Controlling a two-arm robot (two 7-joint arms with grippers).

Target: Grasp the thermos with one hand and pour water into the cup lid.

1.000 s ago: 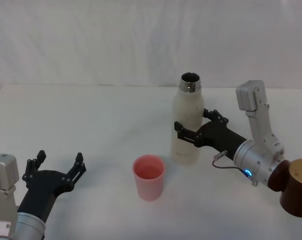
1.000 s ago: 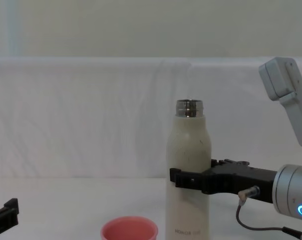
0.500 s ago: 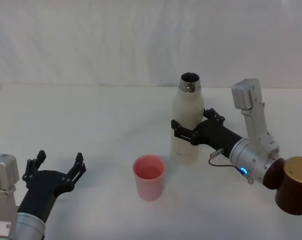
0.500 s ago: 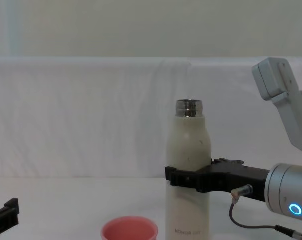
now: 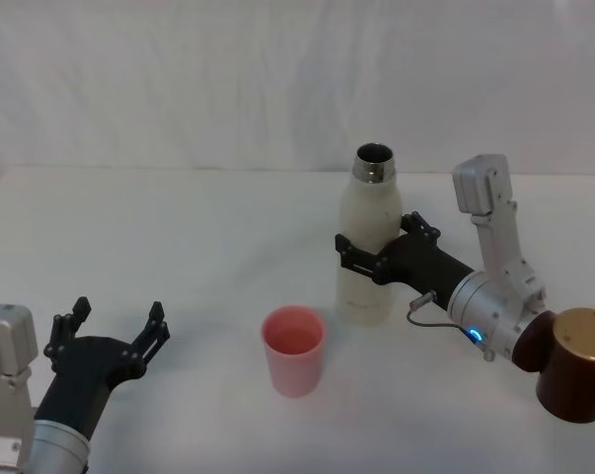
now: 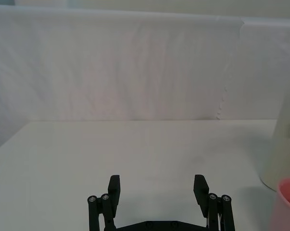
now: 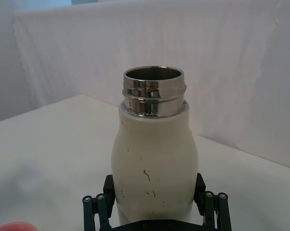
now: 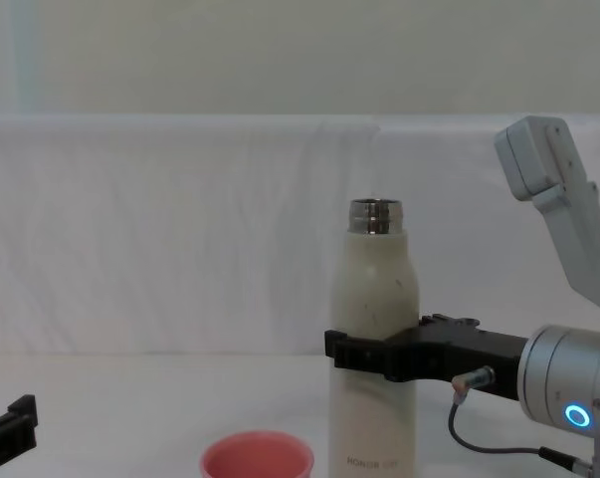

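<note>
I see the right gripper (image 5: 361,259) straddling the upright thermos (image 5: 368,232) at mid-body — grip not confirmable. Cup lid (image 5: 294,350) sits near-left of it; left gripper (image 5: 114,331) parked near-left, fingers spread.

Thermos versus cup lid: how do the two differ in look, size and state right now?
The thermos is tall, slim and cream-white with a steel neck; the cup lid is short and pink. The right gripper has its fingers around the thermos's body; the cup lid stands free, nearer the robot and to the thermos's left, with nothing touching it. Both stand upright on the table with open tops.
</note>
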